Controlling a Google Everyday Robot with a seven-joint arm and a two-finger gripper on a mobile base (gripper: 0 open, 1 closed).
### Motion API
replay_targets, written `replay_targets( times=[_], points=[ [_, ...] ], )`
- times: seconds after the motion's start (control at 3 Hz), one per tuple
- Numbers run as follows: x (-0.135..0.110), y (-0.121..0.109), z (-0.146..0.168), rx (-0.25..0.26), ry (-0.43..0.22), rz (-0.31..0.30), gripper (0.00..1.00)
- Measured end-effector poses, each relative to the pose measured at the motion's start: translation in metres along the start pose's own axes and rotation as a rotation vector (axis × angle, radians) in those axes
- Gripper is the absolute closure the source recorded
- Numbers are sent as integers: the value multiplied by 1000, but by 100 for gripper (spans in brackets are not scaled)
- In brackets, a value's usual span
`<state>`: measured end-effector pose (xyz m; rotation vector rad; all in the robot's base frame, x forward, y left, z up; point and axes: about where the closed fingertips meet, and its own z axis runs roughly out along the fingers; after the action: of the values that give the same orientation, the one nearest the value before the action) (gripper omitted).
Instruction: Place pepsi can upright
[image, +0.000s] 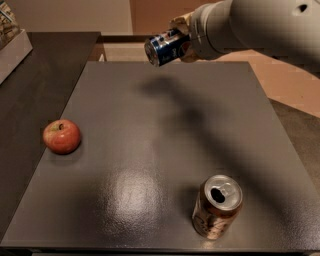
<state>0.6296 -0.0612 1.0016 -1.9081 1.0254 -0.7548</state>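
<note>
The pepsi can (167, 46) is dark blue with a silver end and a red-white-blue logo. It lies sideways in the air above the far edge of the grey table (160, 125), silver end pointing left. My gripper (184, 40) is shut on the can's right part, and the large pale arm (250, 25) reaches in from the upper right and hides most of the fingers. The can's shadow falls on the table's far middle.
A red apple (62, 136) sits at the table's left side. An opened brown can (217, 206) with a silver top stands upright near the front right. A darker counter (30, 95) adjoins the left, with a white box (12, 47) at its far end.
</note>
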Motion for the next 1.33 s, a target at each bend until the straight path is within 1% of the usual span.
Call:
replay_targets(
  times=[0.33, 0.67, 1.0, 1.33],
  points=[
    [-5, -2, 0, 35, -59, -66, 100],
    [-13, 12, 7, 101, -112, -97, 100],
    [9, 21, 8, 230, -77, -149, 100],
    [44, 38, 4, 330, 5, -258, 100]
  ],
)
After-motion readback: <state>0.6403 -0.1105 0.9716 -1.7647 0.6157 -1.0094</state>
